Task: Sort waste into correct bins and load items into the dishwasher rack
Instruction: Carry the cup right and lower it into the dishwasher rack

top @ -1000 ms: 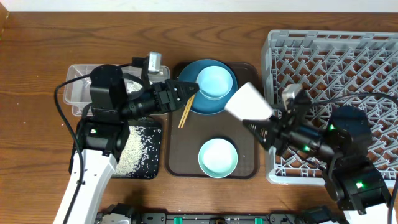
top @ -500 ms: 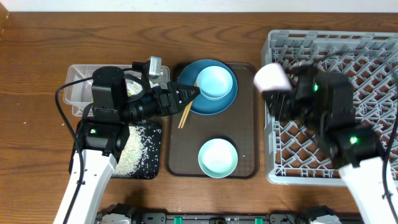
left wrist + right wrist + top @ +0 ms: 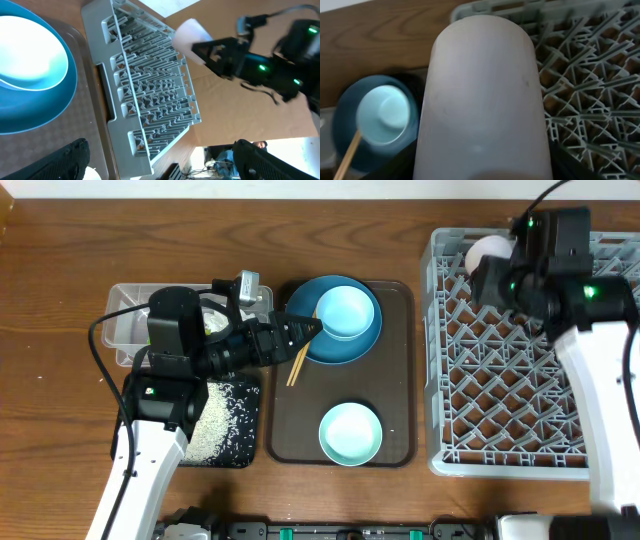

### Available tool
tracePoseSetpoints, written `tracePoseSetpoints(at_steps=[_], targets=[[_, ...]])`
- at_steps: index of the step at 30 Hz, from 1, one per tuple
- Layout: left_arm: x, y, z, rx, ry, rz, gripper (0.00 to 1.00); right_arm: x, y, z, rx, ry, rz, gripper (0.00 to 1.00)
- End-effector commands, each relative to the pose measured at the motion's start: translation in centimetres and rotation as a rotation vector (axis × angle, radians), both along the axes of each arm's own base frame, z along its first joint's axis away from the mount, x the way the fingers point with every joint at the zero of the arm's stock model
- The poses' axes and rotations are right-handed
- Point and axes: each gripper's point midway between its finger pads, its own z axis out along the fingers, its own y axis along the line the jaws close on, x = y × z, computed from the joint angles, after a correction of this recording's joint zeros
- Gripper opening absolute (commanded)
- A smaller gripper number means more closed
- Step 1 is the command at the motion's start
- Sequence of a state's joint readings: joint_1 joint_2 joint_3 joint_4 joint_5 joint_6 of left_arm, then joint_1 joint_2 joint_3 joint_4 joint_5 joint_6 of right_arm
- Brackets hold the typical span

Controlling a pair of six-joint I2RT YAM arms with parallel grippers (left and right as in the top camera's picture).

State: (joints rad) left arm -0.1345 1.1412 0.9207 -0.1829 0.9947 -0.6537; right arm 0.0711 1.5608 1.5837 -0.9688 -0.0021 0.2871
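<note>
My right gripper is shut on the small pink cup, held over the far left corner of the grey dishwasher rack. In the right wrist view the cup fills the middle. My left gripper hovers open and holds nothing, at the left rim of the dark blue plate, its fingers wide apart. A light blue bowl sits on that plate. Wooden chopsticks lie just below the left fingertips. The pale mint bowl stands nearer the front.
Plate, bowls and chopsticks rest on a dark brown serving tray. Left of it are a clear tub and a black tray strewn with white rice. The left arm covers part of both.
The right arm carried the pink cup from beside the brown tray up to the rack's far left corner. The left gripper's fingers spread wider and stayed in place.
</note>
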Motion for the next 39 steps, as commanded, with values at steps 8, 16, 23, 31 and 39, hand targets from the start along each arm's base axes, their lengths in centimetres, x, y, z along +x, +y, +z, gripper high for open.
tracePoseSetpoints(at_steps=[8, 16, 23, 31, 39], targets=[[0.2, 0.1, 0.5, 0.002, -0.02, -0.001, 0.94, 2.7, -0.9, -6.4, 0.035, 0.152, -0.008, 0.48], [0.2, 0.1, 0.5, 0.002, -0.02, -0.001, 0.95, 3.1, -0.8, -10.7, 0.032, 0.254, -0.005, 0.48], [0.2, 0.1, 0.5, 0.002, -0.02, -0.001, 0.95, 3.0, -0.8, -11.5, 0.031, 0.279, -0.006, 0.48], [0.2, 0.1, 0.5, 0.002, -0.02, -0.001, 0.95, 3.4, -0.9, -9.7, 0.032, 0.232, -0.006, 0.36], [0.2, 0.1, 0.5, 0.002, -0.02, -0.001, 0.95, 2.2, -0.9, -7.4, 0.033, 0.217, -0.006, 0.36]])
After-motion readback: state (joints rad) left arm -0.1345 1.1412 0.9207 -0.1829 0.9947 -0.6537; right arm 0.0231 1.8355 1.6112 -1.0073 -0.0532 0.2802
